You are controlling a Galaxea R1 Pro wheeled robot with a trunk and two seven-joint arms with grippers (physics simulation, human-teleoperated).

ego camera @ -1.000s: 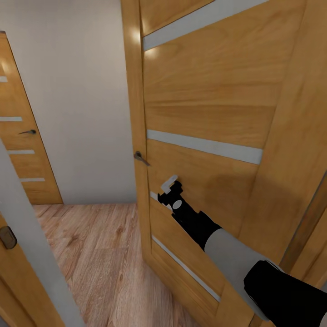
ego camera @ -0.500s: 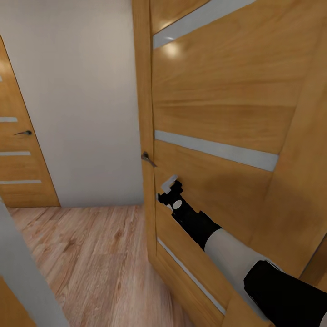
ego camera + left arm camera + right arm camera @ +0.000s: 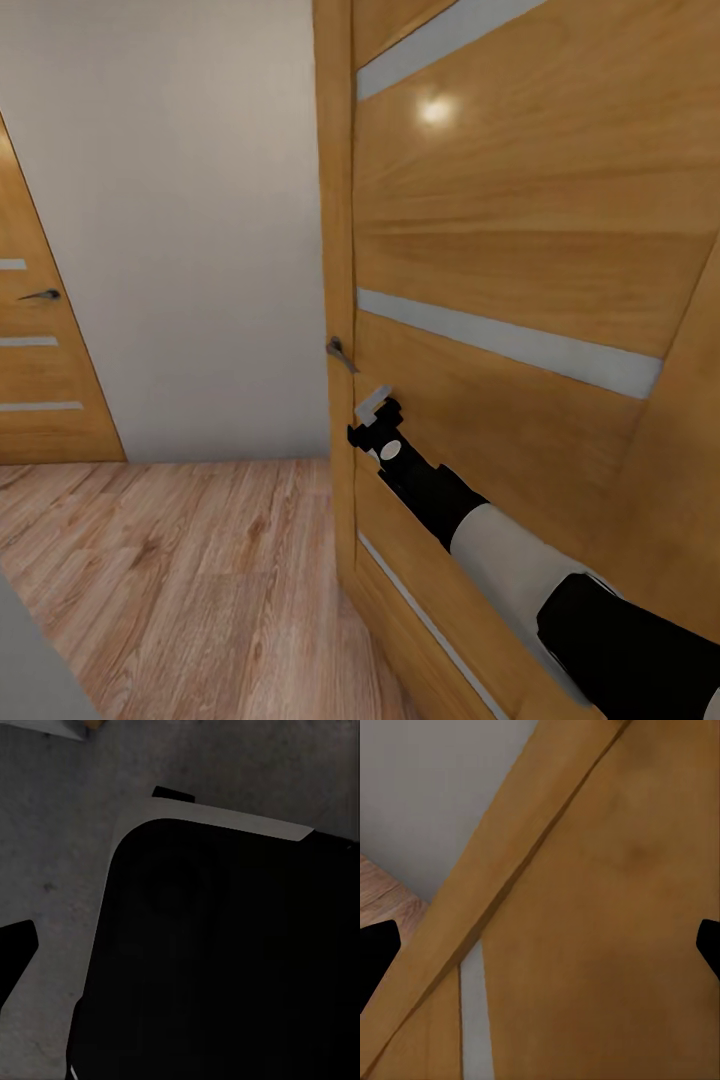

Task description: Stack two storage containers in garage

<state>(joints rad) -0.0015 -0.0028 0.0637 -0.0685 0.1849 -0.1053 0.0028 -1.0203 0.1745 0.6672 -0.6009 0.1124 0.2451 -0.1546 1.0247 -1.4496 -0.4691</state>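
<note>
Transit step, no bins in sight. Right gripper [image 3: 368, 418] spread, empty, against wooden door [image 3: 520, 260]; handle [image 3: 340, 354] just above. Next: push door wider, drive thru. Left gripper: can't tell.

You face a honey-coloured wooden door [image 3: 520, 260] crossed by pale frosted strips, its dark lever handle [image 3: 340, 353] at the near edge and a lamp glint high on the panel. Beside it runs a plain grey-white wall [image 3: 190, 230], a second matching door [image 3: 35, 340] farther off, and light wood plank flooring [image 3: 180, 590] below.
</note>
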